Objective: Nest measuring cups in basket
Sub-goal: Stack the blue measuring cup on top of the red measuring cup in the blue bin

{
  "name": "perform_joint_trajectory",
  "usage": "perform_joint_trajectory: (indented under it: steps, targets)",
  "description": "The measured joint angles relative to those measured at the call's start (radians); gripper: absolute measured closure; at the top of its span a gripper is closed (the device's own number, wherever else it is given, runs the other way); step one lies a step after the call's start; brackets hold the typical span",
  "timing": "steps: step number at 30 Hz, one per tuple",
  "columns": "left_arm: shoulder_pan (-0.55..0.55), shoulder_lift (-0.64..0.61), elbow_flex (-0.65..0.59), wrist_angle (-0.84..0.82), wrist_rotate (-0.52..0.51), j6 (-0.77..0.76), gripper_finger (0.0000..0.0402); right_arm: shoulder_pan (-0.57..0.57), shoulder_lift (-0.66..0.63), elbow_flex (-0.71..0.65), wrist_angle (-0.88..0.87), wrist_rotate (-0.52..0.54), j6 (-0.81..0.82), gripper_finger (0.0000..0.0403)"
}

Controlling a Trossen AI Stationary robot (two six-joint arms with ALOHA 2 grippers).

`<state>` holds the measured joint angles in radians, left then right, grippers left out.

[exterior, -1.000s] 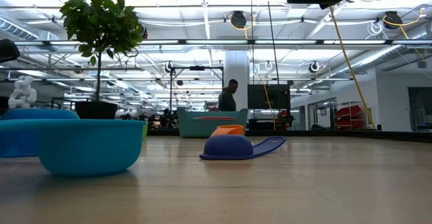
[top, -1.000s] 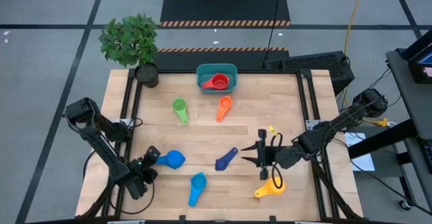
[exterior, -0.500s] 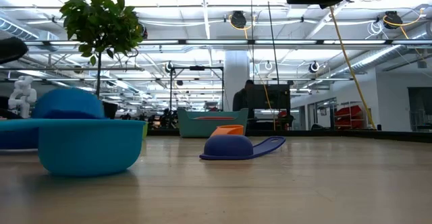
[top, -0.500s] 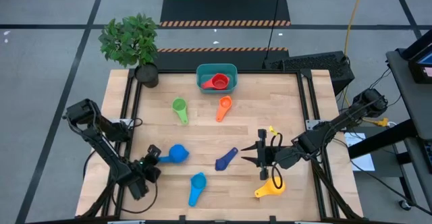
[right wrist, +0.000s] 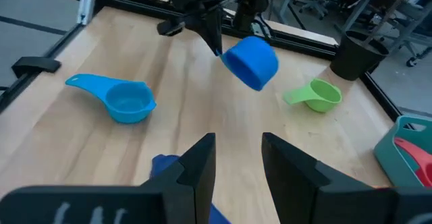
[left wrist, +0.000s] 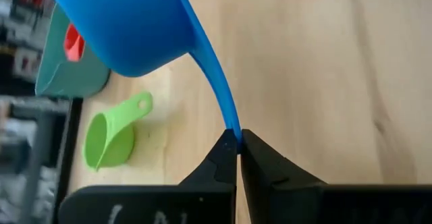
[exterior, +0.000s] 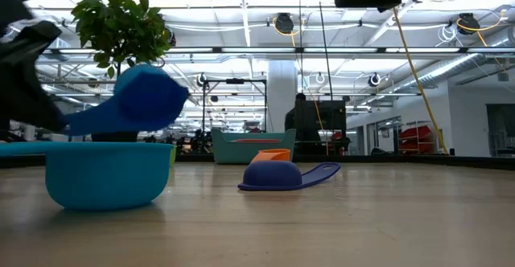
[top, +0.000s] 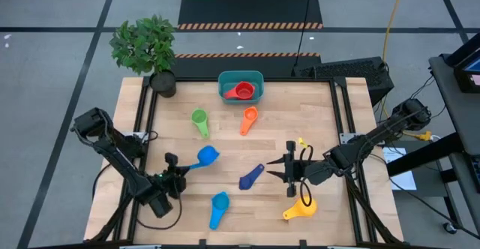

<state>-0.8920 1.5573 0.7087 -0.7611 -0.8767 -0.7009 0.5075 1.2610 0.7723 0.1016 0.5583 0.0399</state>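
Note:
My left gripper (top: 181, 172) is shut on a blue measuring cup (top: 208, 156) that hangs above the table's near left part. My right gripper (top: 288, 172) stands open over the near right part, with nothing between its fingers (right wrist: 202, 158). On the table lie a green cup (top: 199, 121), an orange cup (top: 249, 119), a dark blue cup (top: 251, 177), a lighter blue cup (top: 218, 208) and a yellow cup (top: 300, 208). The teal basket (top: 241, 78) stands at the far edge with a red cup (top: 241, 92) in it. My left gripper pinches the free end of the blue cup's flat handle (left wrist: 232, 128) between its two fingertips. The fingers come slanting down from the table's near left and lie along the handle. The cup is lifted clear of the table and tipped, its bowl (exterior: 149, 98) out beyond the fingers.
A potted plant in a black pot (top: 163, 82) stands at the far left corner. Dark rails (top: 341, 121) run along the table's sides. Bare wood lies in the middle between the cups and in front of the basket.
My left gripper has taken hold of the blue cup's handle, rolled about its own line and gone up and toward the table's far right. The cup, lying on the table a second ago, is now lifted clear and tipped.

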Motion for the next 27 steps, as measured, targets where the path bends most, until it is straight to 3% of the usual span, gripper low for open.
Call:
perform_joint_trajectory:
  steps: [4, 9, 14, 18, 21, 27]
  targets:
    - [0.063, -0.087, 0.000, 0.051, -0.043, 0.006, 0.0398, -0.047, 0.000, 0.000, -0.001, 0.000, -0.076, 0.0289]
    - [0.163, -0.261, 0.000, 0.155, -0.023, 0.223, 0.0398, -0.133, 0.000, 0.000, -0.001, -0.005, -0.250, 0.0289]
    - [0.288, -0.450, 0.001, 0.303, 0.077, 0.475, 0.0398, -0.248, 0.000, 0.000, -0.001, -0.011, -0.403, 0.0289]
    - [0.424, -0.570, 0.002, 0.429, 0.230, 0.667, 0.0398, -0.338, 0.000, 0.000, -0.001, -0.101, -0.479, 0.0289]
    - [0.554, -0.625, 0.002, 0.499, 0.394, 0.774, 0.0398, -0.391, 0.000, 0.000, -0.001, -0.173, -0.507, 0.0289]
    - [0.832, -0.646, 0.002, 0.635, 0.777, 0.877, 0.0398, -0.467, -0.004, -0.001, 0.034, -0.195, -0.524, 0.0289]
